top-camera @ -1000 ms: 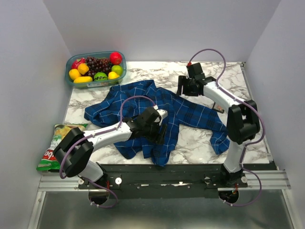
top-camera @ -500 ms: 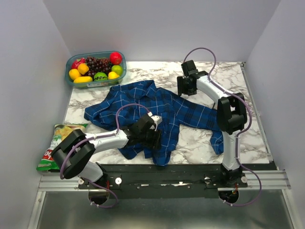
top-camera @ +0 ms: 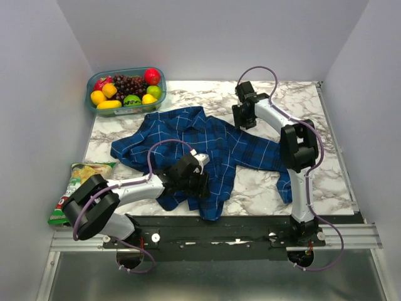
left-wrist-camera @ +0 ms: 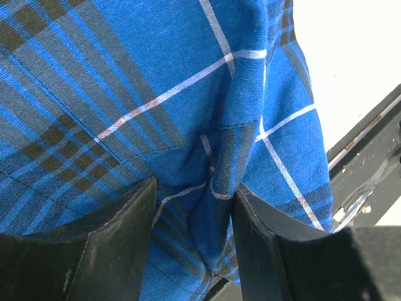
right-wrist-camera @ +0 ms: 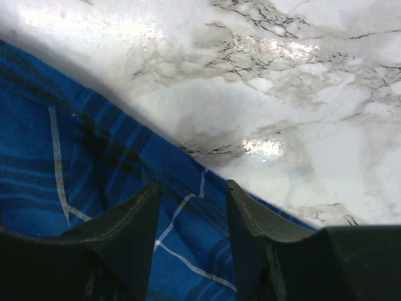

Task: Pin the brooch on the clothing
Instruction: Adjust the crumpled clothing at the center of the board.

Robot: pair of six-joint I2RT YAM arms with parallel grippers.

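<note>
Plaid clothing point(top-camera: 250, 147) lies crumpled across the middle of the tabletop point(top-camera: 332, 119). Its long axis runs from the upper left of the overhead frame down to the lower right, and one flap drops toward the lower centre. The brooch shows in none of the views, so I cannot tell which way it lies from either tool or which arm is nearer to it.

The left tool point(top-camera: 199, 183) sits on the lower-centre flap, its arm stretched low and nearly flat from the lower left. Its wrist view shows the fingers apart, straddling a raised fold of cloth near the hem. Whether they press that fold cannot be told.

The right tool point(top-camera: 241, 116) is at the shirt's far edge in the upper centre, with its arm reaching far forward over the sleeve. Its fingers are apart and empty, pointing down at the line where cloth meets marble.

As I judge it, the left arm is placed to gather and steady a fold. The pin must be located before anything else can follow.
</note>
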